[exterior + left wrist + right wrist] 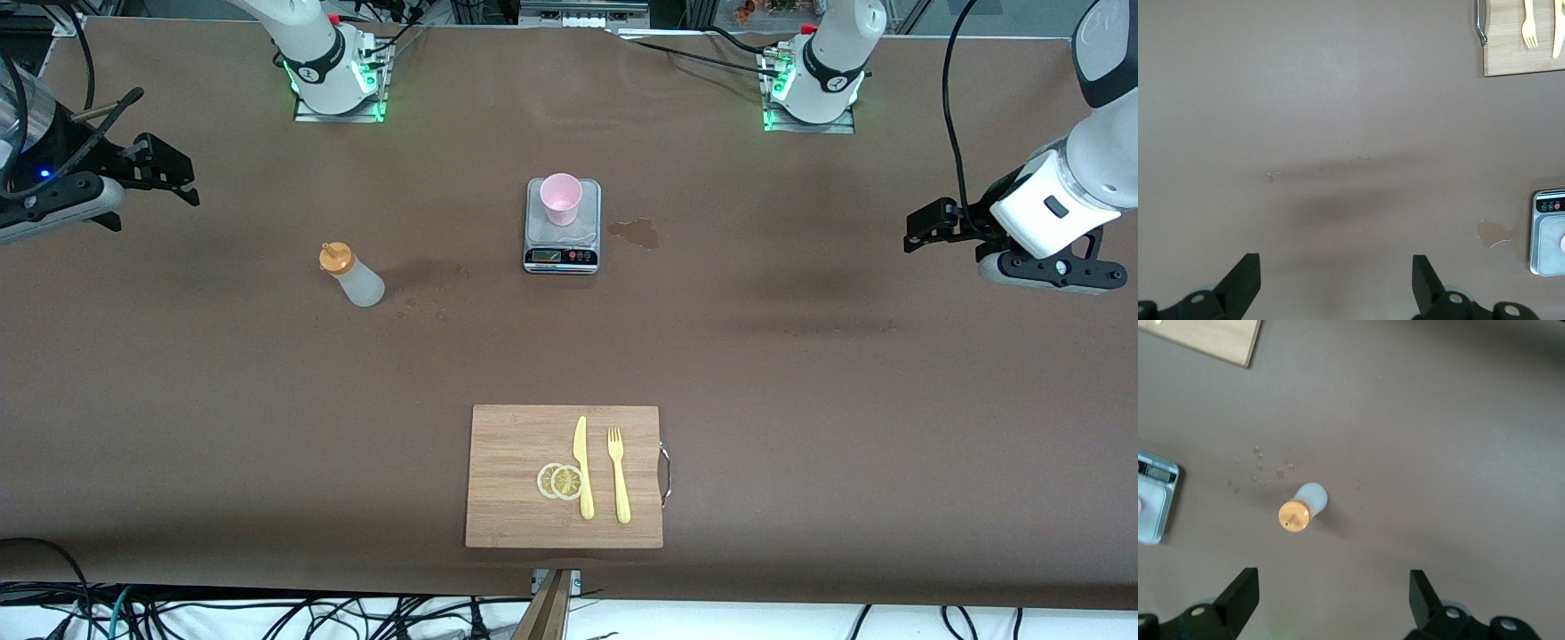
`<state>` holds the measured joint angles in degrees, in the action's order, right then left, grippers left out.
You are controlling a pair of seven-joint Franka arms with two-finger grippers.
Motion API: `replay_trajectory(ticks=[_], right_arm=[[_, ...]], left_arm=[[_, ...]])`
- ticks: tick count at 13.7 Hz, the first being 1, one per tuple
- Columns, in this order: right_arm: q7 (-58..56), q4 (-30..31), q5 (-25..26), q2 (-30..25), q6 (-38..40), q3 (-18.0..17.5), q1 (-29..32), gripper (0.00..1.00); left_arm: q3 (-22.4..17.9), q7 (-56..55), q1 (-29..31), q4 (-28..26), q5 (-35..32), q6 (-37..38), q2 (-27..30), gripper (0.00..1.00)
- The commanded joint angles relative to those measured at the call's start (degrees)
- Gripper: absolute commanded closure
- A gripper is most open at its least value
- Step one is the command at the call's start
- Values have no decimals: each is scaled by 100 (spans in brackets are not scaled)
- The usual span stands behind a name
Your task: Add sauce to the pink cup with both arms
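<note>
- Arms first: I've got both white robot arms pulled out wide, one at each end of the brown table, neither touching anything.
- My left gripper [916, 233] hangs over bare table at the left arm's end, black fingers [1245, 277] spread wide apart with nothing between them. The right gripper [169, 173] is the same deal at the right arm's end: fingers [1241, 593] open and empty.
- Sauce is the small translucent whitish plastic squeeze bottle with an orange nozzle cap [350, 275]. It stands upright on the table toward the right arm's end, well apart from everything else. The right wrist view looks straight down on its cap [1300, 511], so it sits in front of that open gripper.
- Small pale pink plastic cup [561, 197] stands upright on a little grey digital kitchen scale [562, 253] around the middle of the table, farther from the front camera than the bottle.
- A wet-looking brownish stain [635, 232] sits just beside the scale on the left arm's side, plus some small specks [418, 307] on the table near the bottle.
- Nearer the front camera is a rectangular wooden cutting board [507, 444] with a metal handle, carrying a yellow plastic knife [582, 467], a yellow plastic fork [618, 473] and two overlapping lemon slices [560, 481].
- Nothing lies between either gripper and the bottle or the cup.
- Scale has a display and buttons, but I can't read any of it.
</note>
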<state>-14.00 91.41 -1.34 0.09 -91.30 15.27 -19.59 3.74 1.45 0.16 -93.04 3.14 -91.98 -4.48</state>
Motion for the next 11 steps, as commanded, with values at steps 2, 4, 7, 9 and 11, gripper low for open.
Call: replay_trajectory(ticks=[2,4,7,9,11], right_arm=[[947,52,-50,-44,-116,-24,26,0],[1295,52,-59,-61,-72,-42,26,0],[1286,26,-50,-35,-89,-33,34,0],[1251,-9,-41,9,-72,-24,34,0],[1251,-9,-15,9,-54,-33,17,0]], left_arm=[[12,-57,10,111,-147,101,-44,0],[12,-57,10,111,-147,92,-44,0],[12,-48,10,111,-147,101,-44,0],[12,-57,10,111,-147,101,-44,0],[12,-57,10,111,-138,92,-44,0]])
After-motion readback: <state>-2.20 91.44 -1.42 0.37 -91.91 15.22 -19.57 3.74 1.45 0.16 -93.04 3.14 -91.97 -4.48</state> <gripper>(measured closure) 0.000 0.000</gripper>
